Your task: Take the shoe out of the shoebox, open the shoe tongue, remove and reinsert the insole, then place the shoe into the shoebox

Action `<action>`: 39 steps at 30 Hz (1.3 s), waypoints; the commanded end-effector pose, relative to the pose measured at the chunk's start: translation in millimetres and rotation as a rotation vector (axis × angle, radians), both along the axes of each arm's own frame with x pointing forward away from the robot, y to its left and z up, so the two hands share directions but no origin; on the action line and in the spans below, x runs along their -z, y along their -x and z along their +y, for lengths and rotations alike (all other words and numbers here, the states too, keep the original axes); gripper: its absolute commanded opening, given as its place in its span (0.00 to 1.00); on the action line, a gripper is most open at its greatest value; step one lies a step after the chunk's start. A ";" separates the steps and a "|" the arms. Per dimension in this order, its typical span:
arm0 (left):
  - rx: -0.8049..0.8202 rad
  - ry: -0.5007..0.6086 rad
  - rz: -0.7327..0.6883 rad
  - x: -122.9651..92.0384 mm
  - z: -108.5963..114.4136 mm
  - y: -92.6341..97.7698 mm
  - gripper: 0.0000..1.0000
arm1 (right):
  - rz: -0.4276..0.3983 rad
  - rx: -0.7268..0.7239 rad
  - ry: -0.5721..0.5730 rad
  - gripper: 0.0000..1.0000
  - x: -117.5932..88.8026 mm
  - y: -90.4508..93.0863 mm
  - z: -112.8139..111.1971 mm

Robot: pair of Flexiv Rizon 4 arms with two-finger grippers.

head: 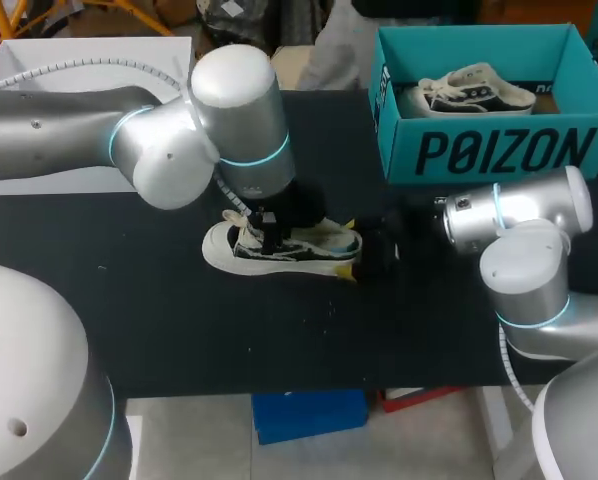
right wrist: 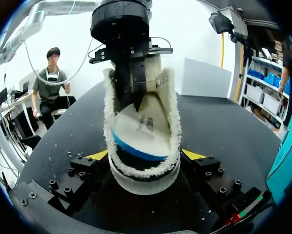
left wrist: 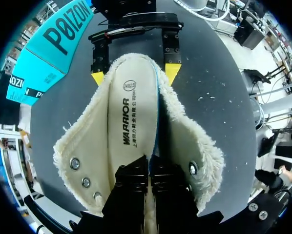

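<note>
Shoe (head: 284, 243) on table: white sole, black side panel, cream fleece lining, silver eyelets (left wrist: 75, 163).
Insole (left wrist: 131, 117): off-white top with black print, blue along the underside edge.
Shoebox (head: 499, 150), far right: teal with black lettering. Second shoe (head: 474, 92) inside it: white with black trim.
Table (head: 179, 320): black, scattered white specks.
Left arm (head: 179, 130) and right arm (head: 519, 220): silver-grey, light-blue rings at the joints.
Right hand (right wrist: 146, 155): black fingers, yellow tips.
Left hand (right wrist: 136, 102): black fingers.
</note>
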State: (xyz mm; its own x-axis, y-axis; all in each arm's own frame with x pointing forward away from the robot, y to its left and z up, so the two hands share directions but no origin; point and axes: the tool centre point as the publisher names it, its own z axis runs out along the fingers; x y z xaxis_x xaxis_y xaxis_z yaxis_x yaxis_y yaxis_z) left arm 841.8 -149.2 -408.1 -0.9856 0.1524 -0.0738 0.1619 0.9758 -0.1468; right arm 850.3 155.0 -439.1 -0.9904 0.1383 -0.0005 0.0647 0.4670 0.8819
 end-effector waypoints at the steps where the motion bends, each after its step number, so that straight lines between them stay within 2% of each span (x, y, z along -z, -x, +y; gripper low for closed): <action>1: 0.035 0.022 0.065 -9.9 0.8 0.7 0.00 | 0.001 0.000 0.003 0.00 0.6 -1.1 -1.7; 10: 0.096 0.086 0.074 -22.2 -9.6 12.2 0.00 | 0.001 0.000 0.003 0.00 0.6 -1.1 -1.7; 20: 0.102 0.133 0.121 -13.4 -5.0 12.9 0.00 | 0.001 0.000 0.003 0.00 0.6 -1.1 -1.7; 26: 0.123 0.147 0.103 -16.5 -15.5 7.8 0.00 | 0.001 0.000 0.003 0.00 0.6 -1.1 -1.7; 27: 0.121 0.151 0.101 -16.7 -16.0 6.9 0.06 | 0.001 0.000 0.003 0.00 0.6 -1.1 -1.7; 28: 0.121 0.155 0.099 -16.8 -16.1 6.7 0.21 | 0.001 0.000 0.003 0.00 0.6 -1.1 -1.7; 30: 0.120 0.157 0.095 -16.9 -16.2 6.6 0.25 | 0.001 0.000 0.003 0.00 0.6 -1.1 -1.7; 32: 0.121 0.162 0.094 -16.9 -15.4 6.9 0.42 | 0.001 0.000 0.003 0.00 0.6 -1.1 -1.7; 39: 0.171 0.217 0.068 -17.4 -21.4 11.3 0.50 | 0.001 0.000 0.003 0.00 0.6 -1.1 -1.7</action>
State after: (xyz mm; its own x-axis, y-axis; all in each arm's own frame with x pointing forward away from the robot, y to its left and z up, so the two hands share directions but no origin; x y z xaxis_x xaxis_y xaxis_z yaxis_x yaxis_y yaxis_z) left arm 837.4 -173.6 -390.1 -0.9550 0.2935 -0.0436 0.2900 0.8920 -0.3467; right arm 848.7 154.3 -437.3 -0.9908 0.1354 0.0002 0.0641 0.4676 0.8816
